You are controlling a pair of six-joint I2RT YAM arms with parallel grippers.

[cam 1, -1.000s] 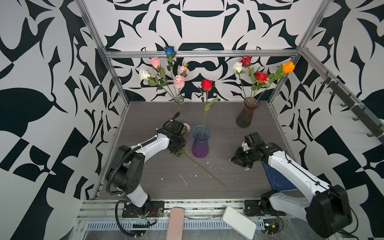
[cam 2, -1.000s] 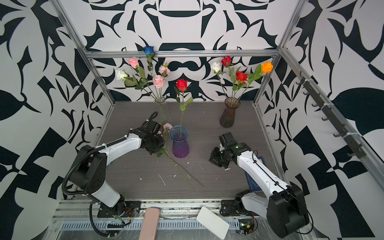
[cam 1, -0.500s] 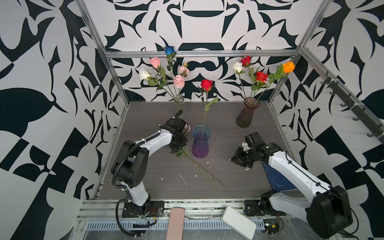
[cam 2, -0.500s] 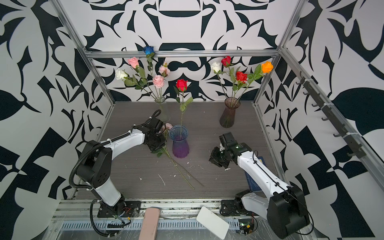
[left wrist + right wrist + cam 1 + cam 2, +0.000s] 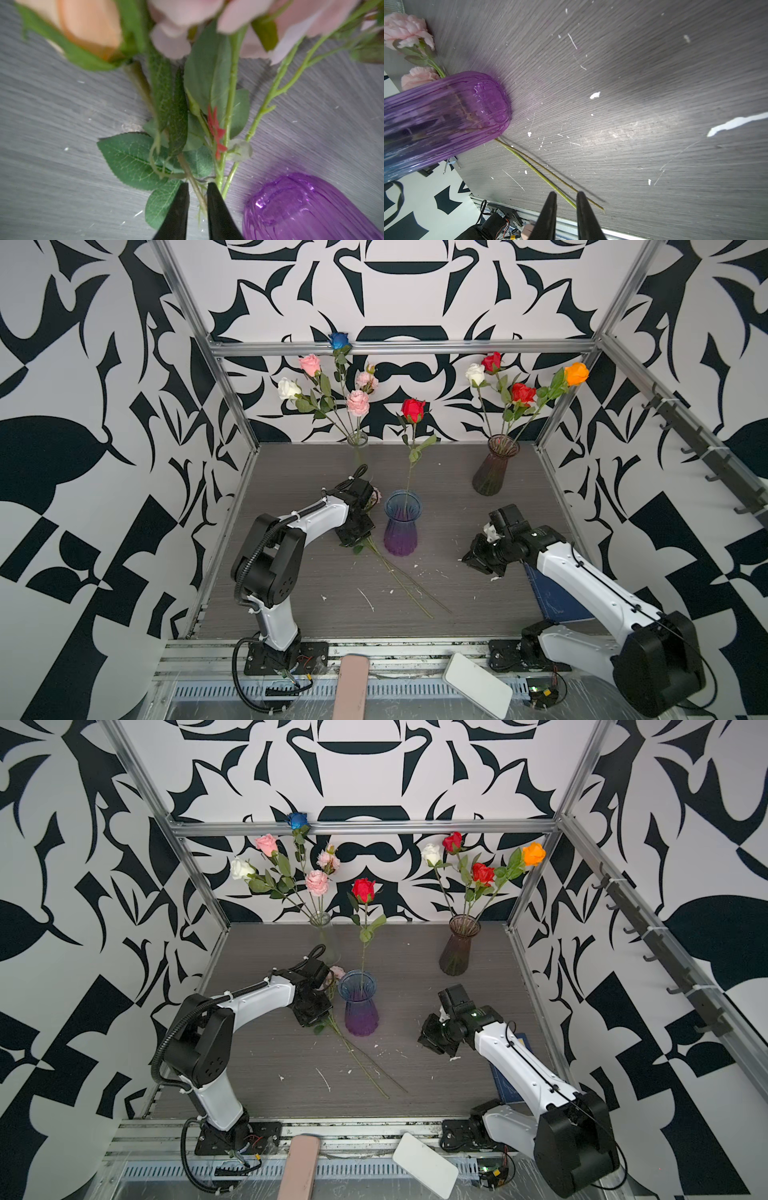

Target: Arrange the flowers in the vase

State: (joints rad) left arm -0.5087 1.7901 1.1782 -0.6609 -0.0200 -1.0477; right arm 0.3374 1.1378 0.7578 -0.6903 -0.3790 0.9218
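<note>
Two slim arms: left arm (image 5: 320, 514) at centre left of both top views, right arm (image 5: 582, 576) at lower right. Glossy white link shells between bulky matte black joint housings dotted with small screw holes. Black corrugated cable (image 5: 161, 1050) looped beside the left shoulder, fastened with white zip ties. Thin black cable (image 5: 532, 1064) along the right forearm. Flat black base plates (image 5: 313, 655). Left fingers (image 5: 176, 209) and right fingers (image 5: 548, 214): plain black tapered wedges, bottom centre of the wrist views.

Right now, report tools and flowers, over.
Left tool straddling a loose stem, grip unconfirmed. Right tool slightly open, empty. Purple vase close beside stems.
</note>
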